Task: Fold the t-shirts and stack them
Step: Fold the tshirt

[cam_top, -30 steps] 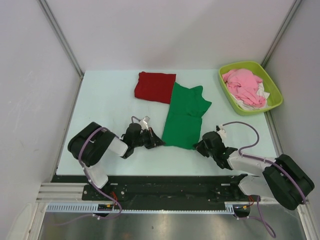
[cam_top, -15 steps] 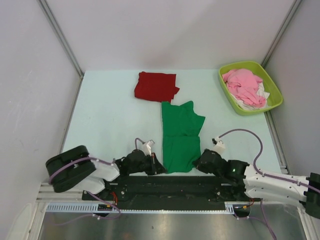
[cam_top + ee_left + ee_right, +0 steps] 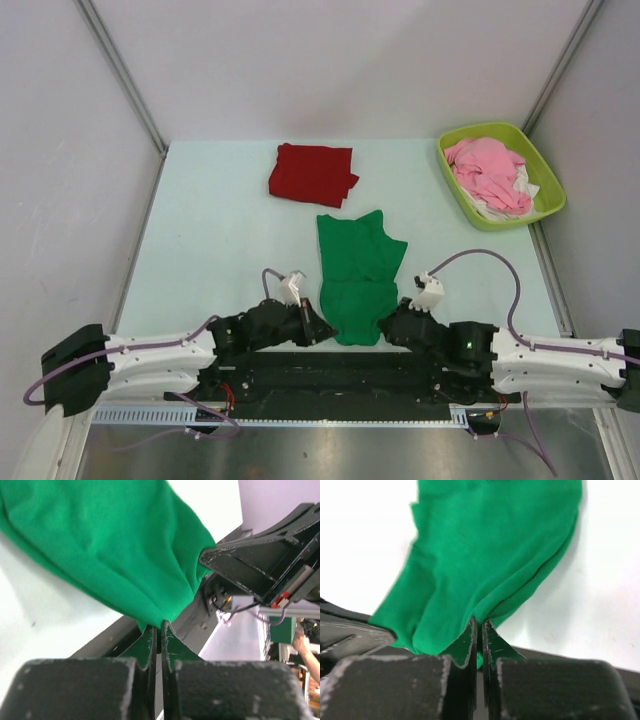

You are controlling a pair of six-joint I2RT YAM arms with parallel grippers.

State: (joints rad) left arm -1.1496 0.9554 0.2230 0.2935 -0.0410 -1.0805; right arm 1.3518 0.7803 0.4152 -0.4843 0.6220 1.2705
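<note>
- The green t-shirt [image 3: 358, 268] lies on the counter [image 3: 210, 230] as a narrow strip. Its long axis runs from the near edge toward the far wall, and its near end is held up off the counter between the two arms.
- The left fingers [image 3: 318, 328] are pinched together on the left corner of that near end. In the left wrist view the cloth [image 3: 115, 545] gathers into the closed tips [image 3: 149, 642].
- The right fingers [image 3: 388, 326] are likewise clamped on the right corner, with green fabric [image 3: 495, 545] bunched at the tips [image 3: 470, 637].
- Governing relation: the garment's whole length extends straight away from both pinches, and each arm is equally near its own corner. A fold would likely carry the near end forward along this axis.
- The dark red t-shirt [image 3: 312, 173], already folded, lies beyond the far end, apart from it and slightly left.
</note>
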